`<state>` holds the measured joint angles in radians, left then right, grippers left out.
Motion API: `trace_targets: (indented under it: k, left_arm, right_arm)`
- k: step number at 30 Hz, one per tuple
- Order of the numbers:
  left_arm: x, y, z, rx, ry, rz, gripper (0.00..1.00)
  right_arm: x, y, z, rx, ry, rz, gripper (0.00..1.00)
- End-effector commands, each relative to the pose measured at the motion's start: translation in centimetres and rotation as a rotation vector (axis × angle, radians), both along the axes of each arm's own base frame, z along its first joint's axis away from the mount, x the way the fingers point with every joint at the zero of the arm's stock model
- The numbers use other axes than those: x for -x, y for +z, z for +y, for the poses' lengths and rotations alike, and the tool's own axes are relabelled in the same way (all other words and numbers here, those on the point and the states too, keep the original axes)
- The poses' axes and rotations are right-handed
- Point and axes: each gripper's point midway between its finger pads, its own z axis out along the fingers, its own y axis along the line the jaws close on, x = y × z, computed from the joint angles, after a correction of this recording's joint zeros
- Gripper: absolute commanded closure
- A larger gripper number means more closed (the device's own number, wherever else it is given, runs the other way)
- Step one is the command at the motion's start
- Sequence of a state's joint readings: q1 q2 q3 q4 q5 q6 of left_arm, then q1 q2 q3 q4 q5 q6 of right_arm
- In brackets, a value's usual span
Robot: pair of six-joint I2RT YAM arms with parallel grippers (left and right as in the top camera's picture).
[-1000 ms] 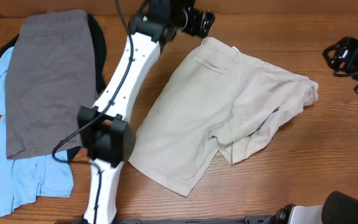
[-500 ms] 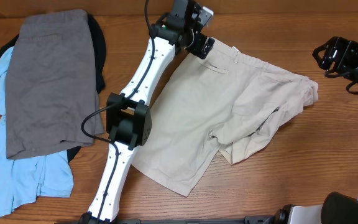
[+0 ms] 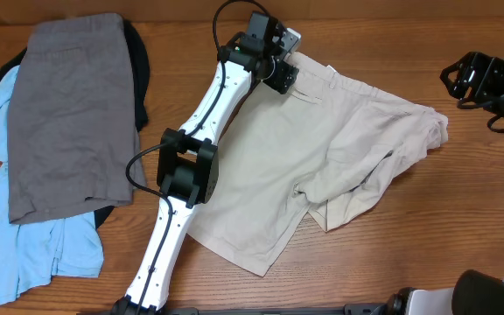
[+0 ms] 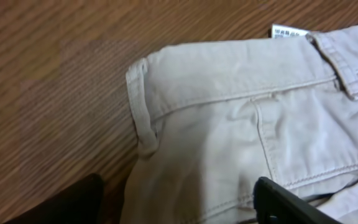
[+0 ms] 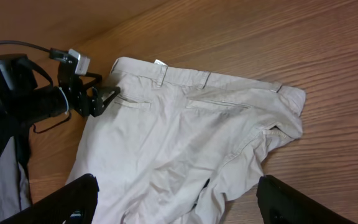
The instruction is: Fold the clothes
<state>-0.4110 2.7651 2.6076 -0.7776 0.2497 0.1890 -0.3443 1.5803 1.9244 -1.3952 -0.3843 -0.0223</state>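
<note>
wooden table [image 3: 462, 192], brown grain, otherwise bare around the work. light beige khaki cotton shorts [image 3: 322, 149] are laid flat mid-table, waistband toward the far edge, the right-hand leg bunched and partly doubled under.

left gripper [image 3: 283, 77] is parked at the waistband's left corner. its jaws are apart and the corner hem is straddled, with nothing pinched yet as seen from the left wrist. right gripper [image 3: 460, 79] is wide open, nothing held, well apart from the shorts at the table's right edge.

risks, as judged:
- only the top layer of the waistband could be caught, since the hem corner sits right at the fingertips; the layers would then be peeled apart on a lift.
- the shorts would be dragged and skewed if pulled from one corner, as the far waistband end is unsupported.
- creases in the bunched leg would be locked in if the fold is made before it is flattened.

surroundings: a flat grey rectangular garment [image 3: 73, 114] is stacked on a light-blue garment [image 3: 24, 254] and a black garment [image 3: 138, 61], far left. the white left arm link [image 3: 199, 122] is laid between that pile and the shorts, just over the shorts' left edge, so either could be snagged by a sweep. a white sewn label [image 4: 289, 30] is exposed at the waistband.
</note>
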Motion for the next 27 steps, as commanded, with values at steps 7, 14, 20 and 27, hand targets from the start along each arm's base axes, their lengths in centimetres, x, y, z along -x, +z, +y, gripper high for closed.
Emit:
trace_targets:
  k: [7,14,20,27]
  left_arm:
    - [0.1,-0.3,-0.6,-0.003,-0.020,-0.010,0.52]
    - [0.0,-3.2,0.2,-0.047,0.011,-0.004,0.53]
    - [-0.8,-3.6,1.2,-0.074,0.070,-0.022,0.87]
    - [-4.1,-1.7,7.6,-0.083,0.413,-0.034,0.96]
  right_arm:
    - [-0.3,0.7,-0.1,0.020,0.001,-0.026,0.14]
    - [-0.3,0.7,-0.1,0.019,0.001,-0.024,0.14]
    - [-0.3,0.7,-0.1,0.019,0.001,-0.025,0.14]
    - [-0.1,0.6,-0.1,0.016,0.001,-0.017,0.15]
